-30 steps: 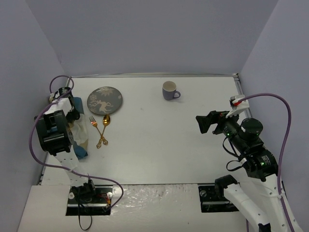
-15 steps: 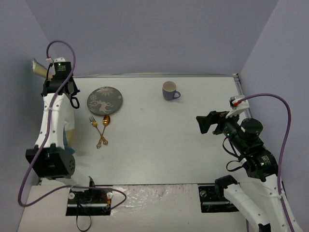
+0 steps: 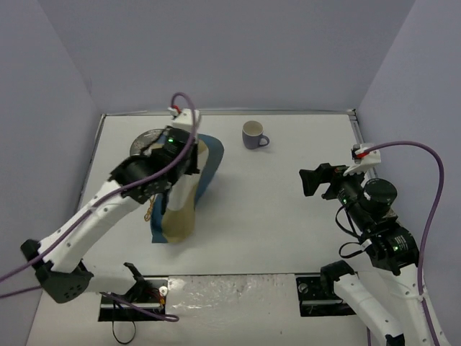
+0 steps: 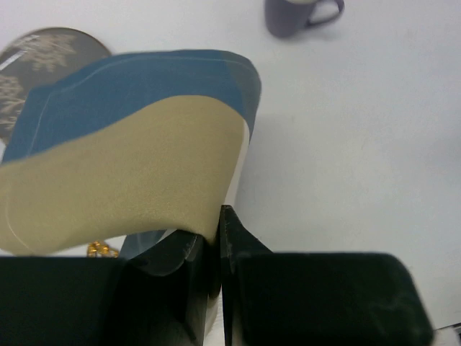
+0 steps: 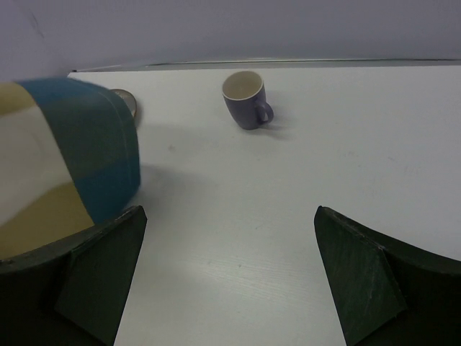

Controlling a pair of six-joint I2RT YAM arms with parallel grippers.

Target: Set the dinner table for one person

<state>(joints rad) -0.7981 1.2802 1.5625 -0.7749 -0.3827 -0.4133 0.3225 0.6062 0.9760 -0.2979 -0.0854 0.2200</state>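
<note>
My left gripper (image 3: 186, 160) is shut on the edge of the blue-and-beige checked placemat (image 3: 184, 194), which hangs curled above the left-middle of the white dinner table (image 3: 274, 216). In the left wrist view the fingers (image 4: 229, 238) pinch the beige side of the cloth (image 4: 130, 173). The grey patterned plate (image 3: 146, 141) is partly hidden behind the arm. The purple mug (image 3: 253, 135) stands at the back centre. A bit of the gold cutlery (image 3: 148, 213) shows beside the cloth. My right gripper (image 3: 317, 180) is open and empty over the right side.
Grey walls close in the table on three sides. The right wrist view shows the mug (image 5: 245, 99), the hanging placemat (image 5: 79, 158) at left and bare tabletop (image 5: 324, 158) between its open jaws.
My left arm has swung from the far left edge toward the table's middle, carrying the placemat, which now hangs over the cutlery. The right gripper has barely moved.
</note>
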